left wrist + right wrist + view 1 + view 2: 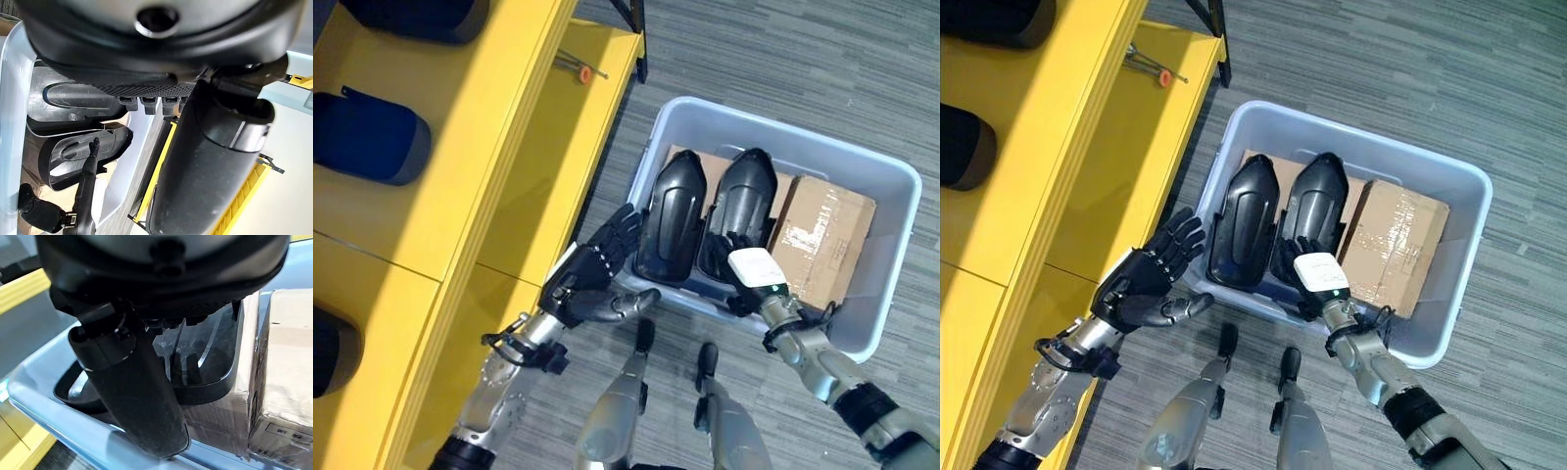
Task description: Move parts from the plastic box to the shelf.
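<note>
- grey carpet floor (pixel 783 59), yellow shelf (pixel 524 147) at left.
- two black parts (pixel 671 220) stand lengthwise in the plastic box (pixel 891 176).
- right robot hand (pixel 749 269) reaches onto the nearer part; grip unclear.
- left robot hand (pixel 597 274) hangs outside, fingers spread.

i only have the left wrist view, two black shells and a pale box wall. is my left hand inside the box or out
Observer: Outside. The left hand, fingers spread open, is beside the plastic box's wall on the side facing the yellow shelf, close to the left black part.
Operator: where's the right hand
Observer: The right hand reaches over the box's near rim to the near end of the right black part.
Operator: anything else in there
Observer: A taped cardboard box lies to the right of the two parts.
</note>
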### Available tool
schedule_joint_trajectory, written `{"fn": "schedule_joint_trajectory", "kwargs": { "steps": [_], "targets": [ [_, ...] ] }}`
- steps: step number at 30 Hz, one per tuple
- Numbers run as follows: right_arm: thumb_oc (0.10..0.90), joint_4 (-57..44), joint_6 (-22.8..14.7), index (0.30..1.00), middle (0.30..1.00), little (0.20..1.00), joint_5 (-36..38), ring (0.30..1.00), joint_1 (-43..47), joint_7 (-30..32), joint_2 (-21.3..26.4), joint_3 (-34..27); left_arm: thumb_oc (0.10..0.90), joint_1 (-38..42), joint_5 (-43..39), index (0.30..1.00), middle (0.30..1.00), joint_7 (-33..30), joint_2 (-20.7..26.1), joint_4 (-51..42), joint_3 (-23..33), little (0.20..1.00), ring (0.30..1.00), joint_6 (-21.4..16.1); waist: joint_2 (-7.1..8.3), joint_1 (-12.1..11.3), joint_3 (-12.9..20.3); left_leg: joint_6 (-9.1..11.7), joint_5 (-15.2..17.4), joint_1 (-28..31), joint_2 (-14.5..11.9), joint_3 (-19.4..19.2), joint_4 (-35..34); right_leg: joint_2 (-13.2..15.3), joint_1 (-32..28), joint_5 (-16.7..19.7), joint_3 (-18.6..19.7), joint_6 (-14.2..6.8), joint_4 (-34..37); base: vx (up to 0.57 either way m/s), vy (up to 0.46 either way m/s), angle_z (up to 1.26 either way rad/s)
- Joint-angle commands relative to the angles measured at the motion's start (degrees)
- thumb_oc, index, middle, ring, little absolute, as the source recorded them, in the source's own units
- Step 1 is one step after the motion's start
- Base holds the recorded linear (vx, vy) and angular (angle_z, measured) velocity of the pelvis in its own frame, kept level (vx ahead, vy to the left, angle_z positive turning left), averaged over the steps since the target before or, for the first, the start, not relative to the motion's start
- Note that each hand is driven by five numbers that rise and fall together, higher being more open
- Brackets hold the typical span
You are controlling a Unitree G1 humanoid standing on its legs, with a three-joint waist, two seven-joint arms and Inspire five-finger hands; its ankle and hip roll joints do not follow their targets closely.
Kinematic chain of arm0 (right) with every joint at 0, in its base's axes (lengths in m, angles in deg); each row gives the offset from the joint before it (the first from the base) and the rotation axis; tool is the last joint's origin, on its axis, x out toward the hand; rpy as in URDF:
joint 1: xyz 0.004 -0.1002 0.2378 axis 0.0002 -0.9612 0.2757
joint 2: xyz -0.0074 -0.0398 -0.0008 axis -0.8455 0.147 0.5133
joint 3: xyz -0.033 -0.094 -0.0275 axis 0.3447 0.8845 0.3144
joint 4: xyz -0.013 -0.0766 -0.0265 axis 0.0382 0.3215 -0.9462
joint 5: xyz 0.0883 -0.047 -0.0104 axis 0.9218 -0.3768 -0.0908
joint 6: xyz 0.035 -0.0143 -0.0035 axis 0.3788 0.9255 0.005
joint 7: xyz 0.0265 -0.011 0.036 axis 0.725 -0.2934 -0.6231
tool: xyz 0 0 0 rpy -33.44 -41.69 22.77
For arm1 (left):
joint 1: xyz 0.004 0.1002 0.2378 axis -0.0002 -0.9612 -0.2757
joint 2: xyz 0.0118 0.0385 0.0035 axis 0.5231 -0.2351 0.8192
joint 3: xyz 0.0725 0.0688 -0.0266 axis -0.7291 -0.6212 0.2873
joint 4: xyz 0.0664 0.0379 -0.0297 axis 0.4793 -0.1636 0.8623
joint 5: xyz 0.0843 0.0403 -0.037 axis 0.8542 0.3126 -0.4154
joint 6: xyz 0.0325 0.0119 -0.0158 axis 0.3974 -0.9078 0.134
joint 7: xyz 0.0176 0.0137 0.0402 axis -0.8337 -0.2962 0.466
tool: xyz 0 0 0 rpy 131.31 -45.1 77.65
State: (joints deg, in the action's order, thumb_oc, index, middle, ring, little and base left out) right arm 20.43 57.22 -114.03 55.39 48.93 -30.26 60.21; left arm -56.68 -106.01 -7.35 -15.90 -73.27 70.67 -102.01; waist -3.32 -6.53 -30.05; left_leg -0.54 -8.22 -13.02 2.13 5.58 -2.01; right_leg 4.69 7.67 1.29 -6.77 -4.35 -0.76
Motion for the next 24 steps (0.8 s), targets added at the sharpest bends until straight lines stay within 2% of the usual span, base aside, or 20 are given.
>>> {"fn": "schedule_joint_trajectory", "kwargs": {
  "steps": [1,5,7,11,14,18,21,24],
  "targets": [
    [0.900,-0.4,-0.1,1.000,1.000,1.000,-2.5,1.000,3.4,4.0,0.6,2.4,0.900,1.3,-1.0,1.000,1.000,3.0,-0.4,-5.8,0.8,1.000,1.000,-4.1,-0.52,-0.5,1.2,-0.6,3.7,-2.8,-0.1,-2.7,3.5,1.7,3.6,-4.5,1.8,0.1,-10.5,0.00,0.000,0.00],
    [0.900,2.5,2.0,1.000,1.000,1.000,-3.2,1.000,5.1,7.6,-0.1,2.6,0.900,1.7,-1.0,1.000,1.000,3.2,-0.6,-5.5,0.5,1.000,1.000,-4.1,-1.11,-0.8,0.8,-0.6,3.7,-3.2,0.1,-2.7,3.8,1.9,4.0,-4.5,1.6,0.1,-10.9,0.00,0.009,0.00],
    [0.900,3.8,4.1,1.000,1.000,1.000,-3.3,1.000,5.9,10.0,-0.5,2.3,0.900,1.8,-0.9,1.000,1.000,2.8,-0.7,-5.7,0.3,1.000,1.000,-4.3,-1.51,-0.8,0.5,-0.8,3.7,-3.6,0.4,-2.7,4.2,2.1,4.5,-4.6,1.5,0.1,-11.2,0.01,0.048,0.00],
    [0.900,5.4,4.8,1.000,1.000,1.000,-5.6,1.000,6.9,10.6,-0.6,2.2,0.900,2.0,-0.5,1.000,1.000,2.1,-0.6,-5.8,0.2,1.000,1.000,-3.5,-1.86,-0.9,0.3,-0.8,3.8,-4.1,0.6,-2.6,4.6,2.3,5.0,-4.5,1.4,0.1,-11.6,0.00,0.027,0.05],
    [0.900,6.4,6.7,1.000,1.000,1.000,-5.4,1.000,7.9,10.8,-0.7,2.5,0.900,1.8,-0.8,1.000,1.000,2.2,-0.6,-5.9,0.0,1.000,1.000,-3.8,-2.21,-1.2,0.3,-0.9,3.7,-4.7,0.7,-2.6,4.8,2.5,5.8,-4.5,1.2,0.0,-12.0,0.00,0.007,0.01],
    [0.900,10.8,10.6,1.000,1.000,1.000,1.8,1.000,8.0,12.6,-2.3,2.1,0.900,1.9,-0.4,1.000,1.000,2.3,-1.0,-5.5,-0.4,1.000,1.000,-4.3,-2.79,-1.3,0.3,-1.1,3.6,-6.0,0.9,-2.6,5.2,2.7,7.2,-4.6,1.0,0.1,-12.7,0.00,0.002,0.01],
    [0.900,13.9,11.5,1.000,1.000,1.000,3.6,1.000,8.0,15.9,-4.4,1.0,0.900,2.3,0.0,1.000,1.000,2.1,-1.1,-5.2,-0.9,1.000,1.000,-4.6,-3.50,-1.3,0.3,-1.4,3.5,-7.1,1.2,-2.7,5.6,2.8,8.6,-4.9,1.0,0.2,-13.8,-0.01,0.008,0.04],
    [0.900,16.3,13.3,1.000,1.000,1.000,4.0,1.000,8.9,15.8,-6.0,0.5,0.900,2.8,0.1,1.000,1.000,2.0,-1.3,-5.2,-1.6,1.000,1.000,-4.7,-4.50,-1.4,0.3,-1.5,3.4,-8.7,1.6,-2.4,6.3,2.8,10.1,-5.4,0.7,0.5,-15.2,-0.01,-0.002,0.02]
  ]
}}
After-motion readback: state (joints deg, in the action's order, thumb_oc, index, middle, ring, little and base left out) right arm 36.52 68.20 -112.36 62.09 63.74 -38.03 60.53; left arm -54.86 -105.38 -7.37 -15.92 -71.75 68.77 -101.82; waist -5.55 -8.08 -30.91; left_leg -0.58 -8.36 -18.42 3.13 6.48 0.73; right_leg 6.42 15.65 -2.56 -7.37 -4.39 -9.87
